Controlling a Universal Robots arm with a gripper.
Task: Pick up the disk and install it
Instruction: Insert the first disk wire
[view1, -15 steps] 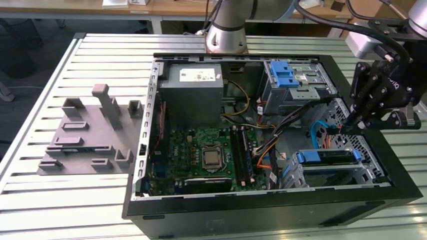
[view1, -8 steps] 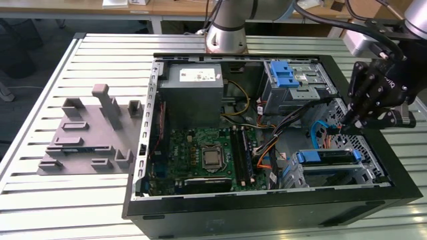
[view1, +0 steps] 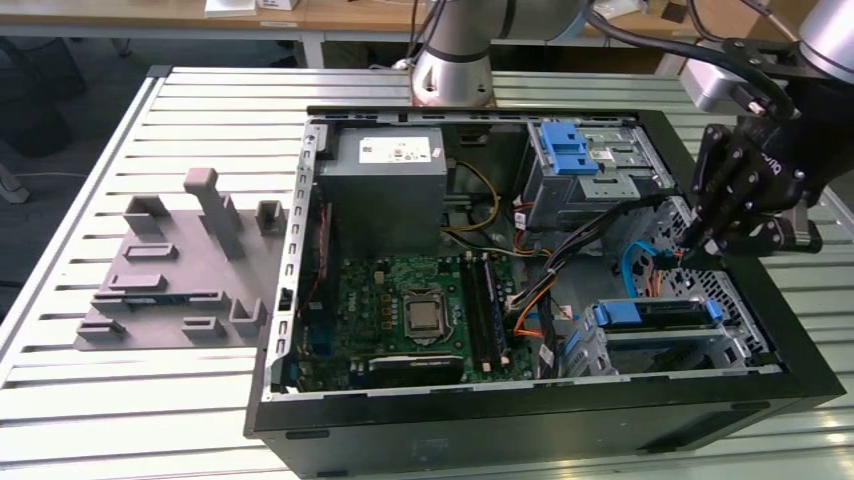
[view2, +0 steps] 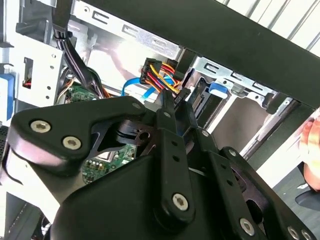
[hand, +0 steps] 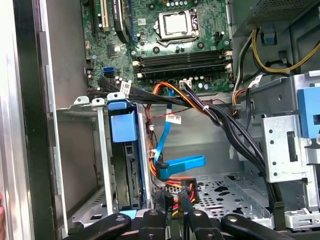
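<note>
1. While the gripper (view1: 714, 245) hung at the right of the exterior view, just inside the open computer case (view1: 534, 415), the disk (view1: 650, 314) sat in the metal drive cage (view1: 741, 340) at the lower right of that frame. Its blue carrier showed along the edge.
2. Seen in the first wrist view, the disk (hand: 122, 127) stood on edge in a slot of the cage (hand: 80, 150), with the carrier's blue tab facing out.
3. Judging by its metal body, the disk would be stiff, fairly heavy for its size and sensitive to knocks. Its flat faces would likely be slippery. The plastic carrier's side rails looked like the safer hold, away from the label and the connector end.
4. The gripper was partly open, with a small gap. In the second wrist view its tip (view2: 175, 102) was at a plug with red, yellow and black wires (view2: 159, 72), touching or just beside it.
5. It was not holding the disk, which lay near but apart from it.
</note>
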